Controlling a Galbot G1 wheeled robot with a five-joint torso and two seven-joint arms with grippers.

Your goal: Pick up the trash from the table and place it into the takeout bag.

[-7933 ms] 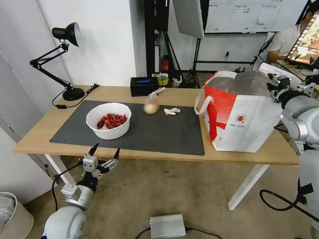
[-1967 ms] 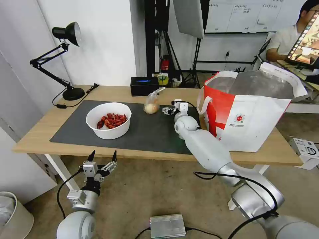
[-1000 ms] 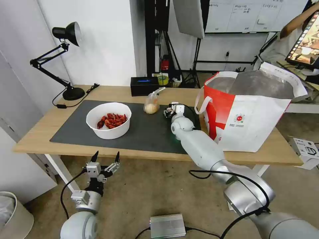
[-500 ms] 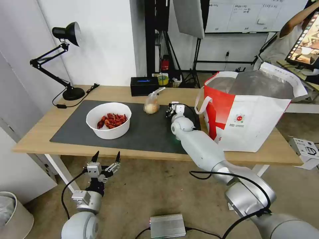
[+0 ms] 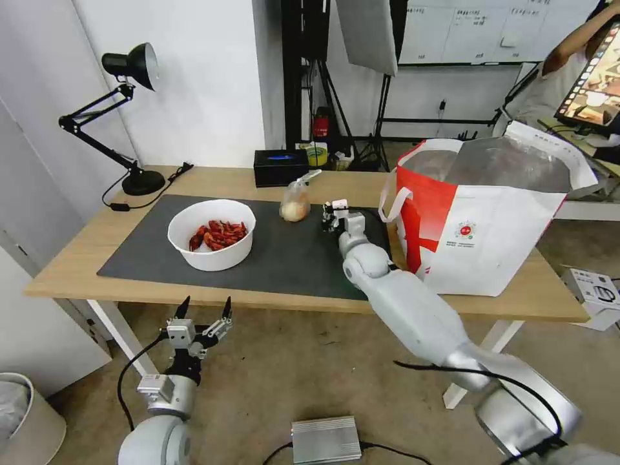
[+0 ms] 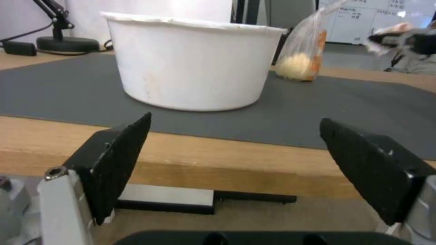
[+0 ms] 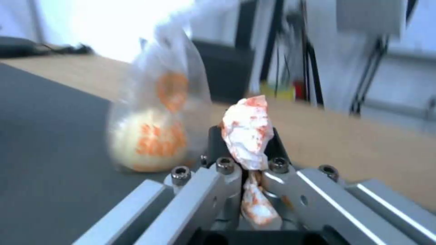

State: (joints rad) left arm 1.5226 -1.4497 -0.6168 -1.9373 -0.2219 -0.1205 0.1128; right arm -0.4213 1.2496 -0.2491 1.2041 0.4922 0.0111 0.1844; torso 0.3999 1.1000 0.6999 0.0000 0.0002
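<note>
Between right gripper (image 7: 247, 160) jaws, crumpled tissue (image 7: 247, 134).

White round bowl (image 5: 211, 234) of red crayfish shells: upright on dark grey mat (image 5: 290, 258). Knotted clear bag (image 5: 295, 201): upright on mat, yellowish lump inside. Crumpled white tissue (image 7: 247, 136), red-stained: pinched in right gripper (image 7: 249, 160), just beside knotted bag. Takeout bag (image 5: 478, 219): red-and-white, foil-lined, open, upright at table (image 5: 77, 271) right end.

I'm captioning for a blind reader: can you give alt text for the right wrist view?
The right tool is shut on a crumpled white tissue with red stains. Just beyond sits a knotted clear bag on the dark grey mat, with light-wood table behind.
</note>
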